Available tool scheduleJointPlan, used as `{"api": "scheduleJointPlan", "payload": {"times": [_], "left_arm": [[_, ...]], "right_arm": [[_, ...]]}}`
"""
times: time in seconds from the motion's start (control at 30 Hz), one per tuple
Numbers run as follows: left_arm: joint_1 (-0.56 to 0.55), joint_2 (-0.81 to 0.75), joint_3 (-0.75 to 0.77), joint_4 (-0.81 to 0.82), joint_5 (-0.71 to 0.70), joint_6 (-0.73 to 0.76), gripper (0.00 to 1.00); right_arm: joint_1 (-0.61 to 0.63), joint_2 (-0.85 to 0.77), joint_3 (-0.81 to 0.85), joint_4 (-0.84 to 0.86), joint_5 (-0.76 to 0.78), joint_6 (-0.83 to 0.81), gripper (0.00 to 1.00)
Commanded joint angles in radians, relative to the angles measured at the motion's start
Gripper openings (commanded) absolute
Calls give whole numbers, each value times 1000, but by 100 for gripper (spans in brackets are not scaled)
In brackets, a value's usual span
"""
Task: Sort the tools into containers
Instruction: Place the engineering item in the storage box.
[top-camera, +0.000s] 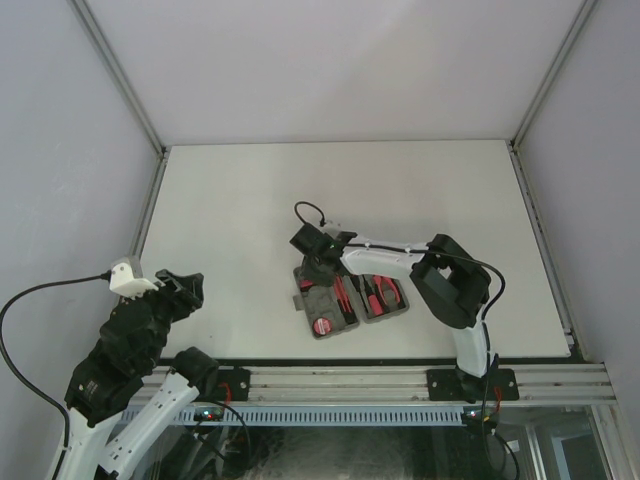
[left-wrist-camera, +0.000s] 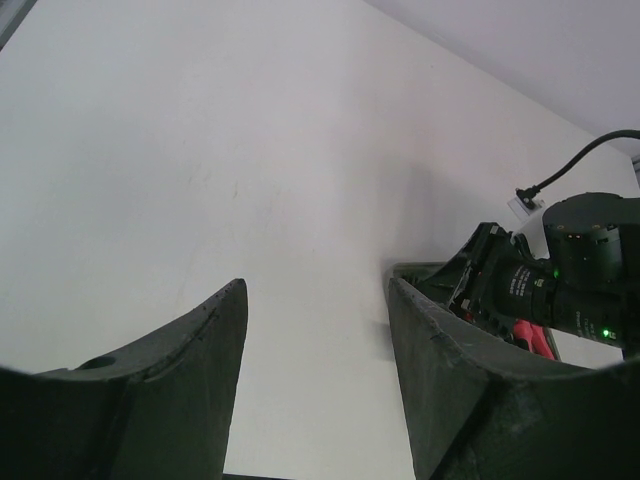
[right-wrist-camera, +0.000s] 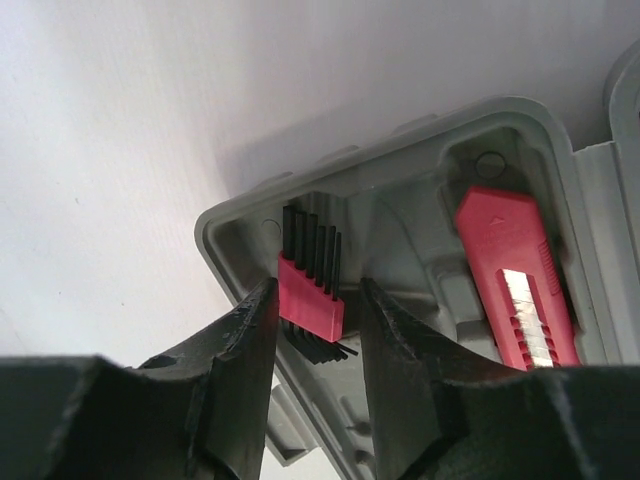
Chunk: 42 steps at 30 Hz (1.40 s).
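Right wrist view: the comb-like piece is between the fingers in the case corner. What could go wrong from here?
The comb-like piece sits tilted between the fingers of the right gripper, near the case rim: gripped now, it may come up askew or catch on the rim. Pushing down could shift the case.

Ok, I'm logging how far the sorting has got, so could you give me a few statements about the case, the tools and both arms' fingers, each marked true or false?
1. The grey tool case lies open on the table. True.
2. The left fingers hold a screwdriver. False: they stand apart with nothing between them, away from the case.
3. The red comb-like piece sits between the right fingers, in a corner of the case. True.
4. The red utility knife lies on the table outside the case. False: it rests in a moulded slot inside the case.
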Motion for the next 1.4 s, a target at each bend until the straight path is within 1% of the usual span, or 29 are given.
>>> {"api": "scheduleJointPlan", "payload": {"times": [0.0, 0.2, 0.5, 0.57, 0.67, 0.8, 0.83, 0.93, 1.03, 1.1, 1.37], "left_arm": [[6, 2, -17, 50, 9, 2, 63], [6, 6, -17, 50, 9, 2, 63], [6, 9, -17, 50, 10, 3, 63], [6, 8, -18, 51, 11, 3, 63], [6, 9, -18, 51, 11, 4, 63], [6, 7, -17, 51, 11, 3, 63], [6, 8, -18, 51, 11, 4, 63], [6, 8, -17, 53, 14, 3, 63], [6, 9, -17, 50, 14, 4, 63], [6, 9, -17, 50, 14, 3, 63], [5, 15, -18, 51, 16, 5, 63]], "right_arm": [[-5, -50, -17, 54, -4, -4, 35], [-10, -62, -36, 88, -4, -3, 24], [4, -147, -98, 155, 54, 41, 2], [13, -161, -98, 156, 75, 57, 0], [31, -183, -105, 153, 125, 102, 0], [61, -210, -147, 171, 208, 253, 0], [71, -216, -171, 178, 235, 317, 0], [125, -246, -259, 276, 347, 537, 0], [183, -247, -284, 257, 498, 719, 0], [198, -244, -284, 251, 556, 784, 0], [204, -222, -284, 233, 594, 934, 0]]}}
